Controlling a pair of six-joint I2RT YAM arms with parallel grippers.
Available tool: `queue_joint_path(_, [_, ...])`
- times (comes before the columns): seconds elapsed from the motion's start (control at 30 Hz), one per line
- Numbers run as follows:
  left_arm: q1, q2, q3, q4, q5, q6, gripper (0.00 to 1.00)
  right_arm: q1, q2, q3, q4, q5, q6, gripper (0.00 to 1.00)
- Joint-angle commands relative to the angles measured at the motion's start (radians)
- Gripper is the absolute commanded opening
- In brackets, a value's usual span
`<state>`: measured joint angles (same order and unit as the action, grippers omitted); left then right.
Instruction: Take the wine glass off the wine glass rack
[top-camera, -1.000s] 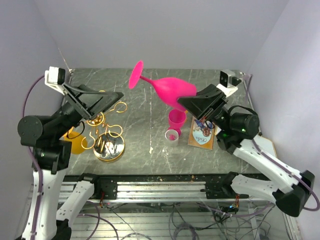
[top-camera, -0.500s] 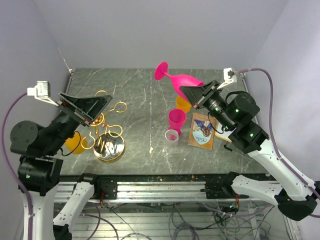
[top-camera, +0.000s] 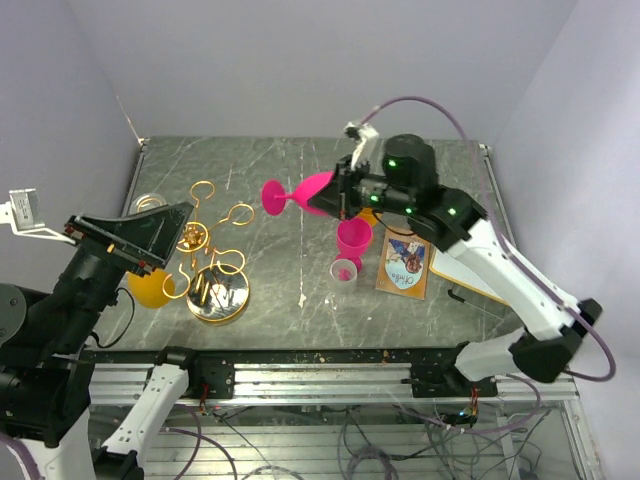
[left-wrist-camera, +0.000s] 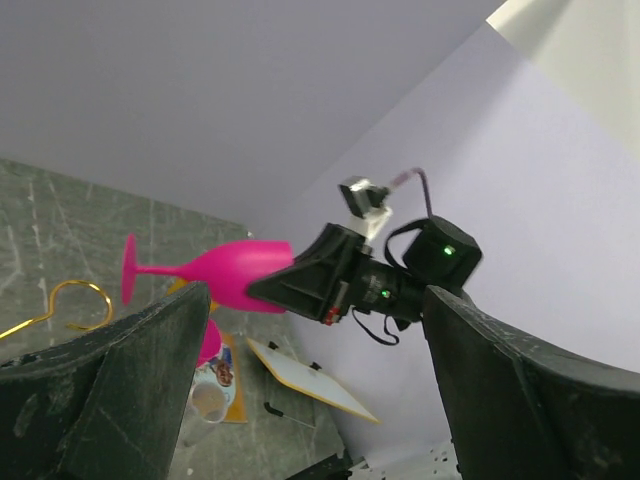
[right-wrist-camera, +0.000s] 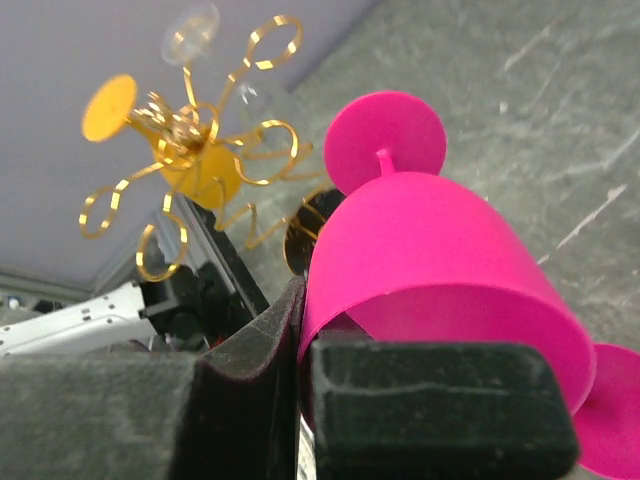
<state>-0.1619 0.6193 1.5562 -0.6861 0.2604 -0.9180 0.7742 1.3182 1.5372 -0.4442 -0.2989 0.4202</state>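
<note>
Wine glass (top-camera: 312, 190), lying sideways, foot toward rack (top-camera: 218, 292), rim pinched in right tool (top-camera: 338, 198), left tool (top-camera: 165, 232) wide.

you have one gold wine glass rack (top-camera: 218, 292) on the one worktop (top-camera: 290, 250). count three wine glasses: one pink wine glass (top-camera: 318, 190), one orange wine glass (top-camera: 150, 287) and one clear wine glass (top-camera: 148, 204), faint at the far left. you also see three cups: one pink cup (top-camera: 353, 240), one small clear cup (top-camera: 343, 272) and one orange cup (top-camera: 370, 214), mostly hidden. that leaves you one picture card (top-camera: 405, 265) and one white board (left-wrist-camera: 300, 375).
</note>
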Motion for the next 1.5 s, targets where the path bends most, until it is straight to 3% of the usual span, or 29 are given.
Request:
queue_joint_path(0.0, [-0.005,-0.013,0.042,-0.075,-0.053,0.094,0.98,0.037,0.14,0.134,-0.278,0.035,-0.054,0.0])
queue_joint_path(0.37, [-0.005,0.011,0.101,-0.13,-0.08,0.203,0.98,0.179,0.406,0.357,-0.532,0.332,-0.099,0.0])
queue_joint_path(0.67, [-0.005,0.016,0.161,-0.194,-0.152,0.281,0.98,0.213,0.595,0.482,-0.654,0.397,-0.113,0.0])
queue_joint_path(1.47, [-0.016,0.007,0.18,-0.223,-0.202,0.314,0.99,0.213,0.688,0.39,-0.667,0.444,-0.106,0.0])
